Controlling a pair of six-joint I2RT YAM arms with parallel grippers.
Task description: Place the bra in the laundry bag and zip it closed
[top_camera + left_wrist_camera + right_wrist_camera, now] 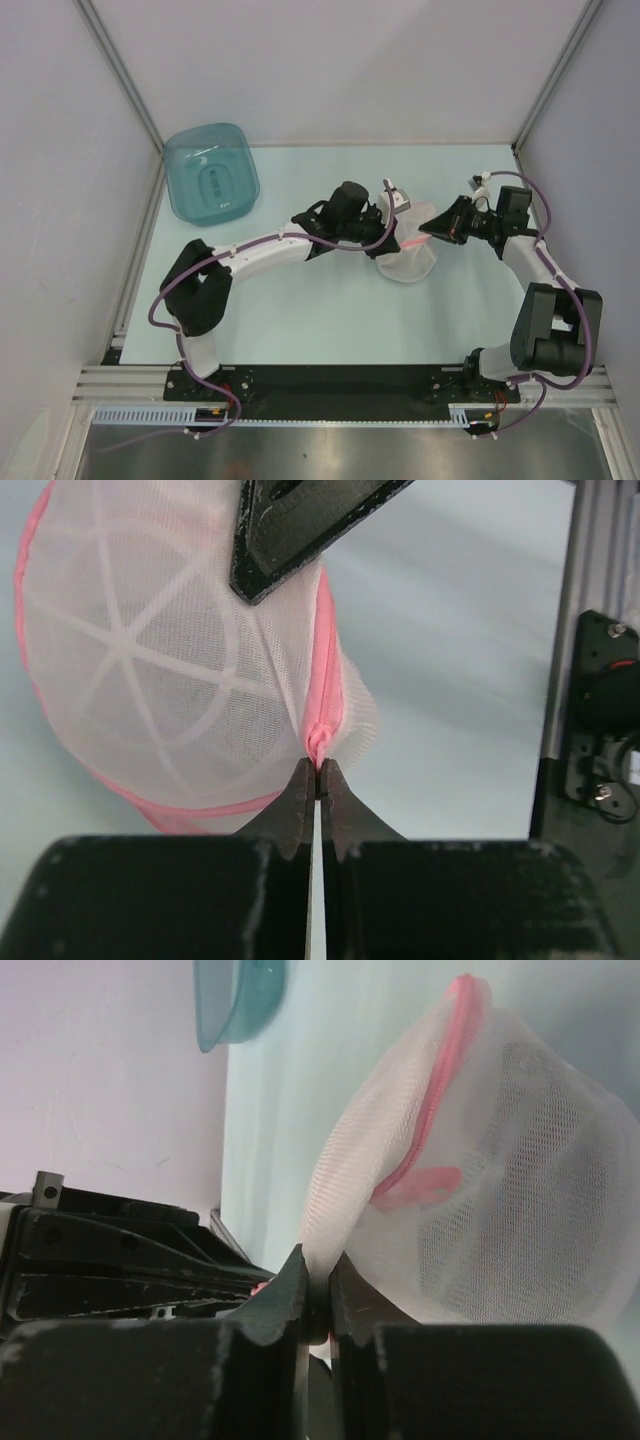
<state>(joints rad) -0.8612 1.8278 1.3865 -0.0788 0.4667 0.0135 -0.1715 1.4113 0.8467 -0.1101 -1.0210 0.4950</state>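
Observation:
The laundry bag point(408, 258), a white mesh pouch with pink zipper trim, is held between my two grippers at mid-table. My left gripper point(384, 226) is shut on the pink zipper trim at the bag's edge, seen in the left wrist view point(318, 770) below the bag's dome point(150, 660). My right gripper point(433, 232) is shut on a fold of the bag's white mesh, seen in the right wrist view point(318, 1276) with the bag point(520, 1190) and its pink zipper point(440, 1090) beyond. The bra shows in no view.
A teal translucent tub point(210, 172) stands upright at the back left, also in the right wrist view point(235, 995). Grey walls and metal frame posts close in the table on three sides. The right gripper's finger point(300, 530) reaches in over the bag.

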